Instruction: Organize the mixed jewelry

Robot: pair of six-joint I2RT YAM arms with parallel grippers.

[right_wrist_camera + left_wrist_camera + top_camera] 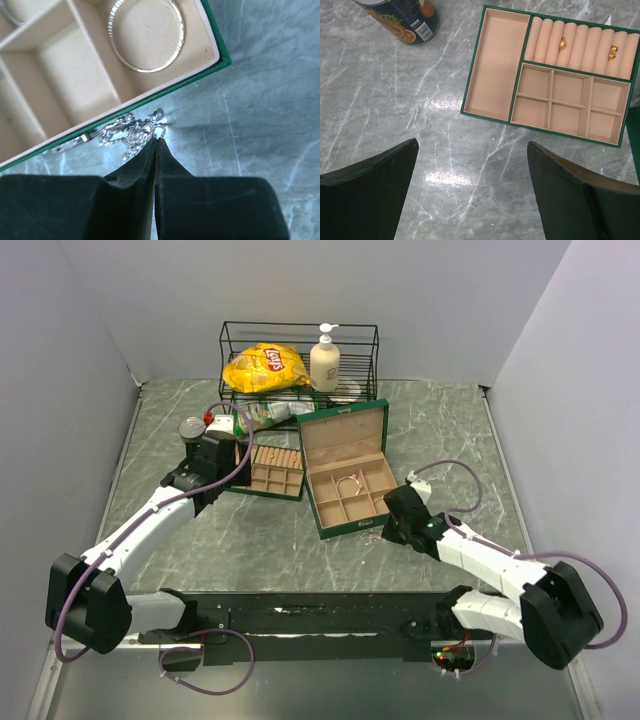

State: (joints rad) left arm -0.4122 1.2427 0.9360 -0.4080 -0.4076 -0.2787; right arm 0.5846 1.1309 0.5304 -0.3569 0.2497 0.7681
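The open green jewelry box stands mid-table with a silver bangle in its near corner compartment. A silver chain lies on the table against the box's outer wall. My right gripper is shut, its tips just beside that chain; in the top view it sits at the box's near right corner. The separate tray insert holds two gold rings in its roll slots. My left gripper is open and empty above bare table near the tray; it also shows in the top view.
A tin can stands left of the tray. A wire basket at the back holds a yellow chips bag and a lotion bottle. Grey walls close in both sides.
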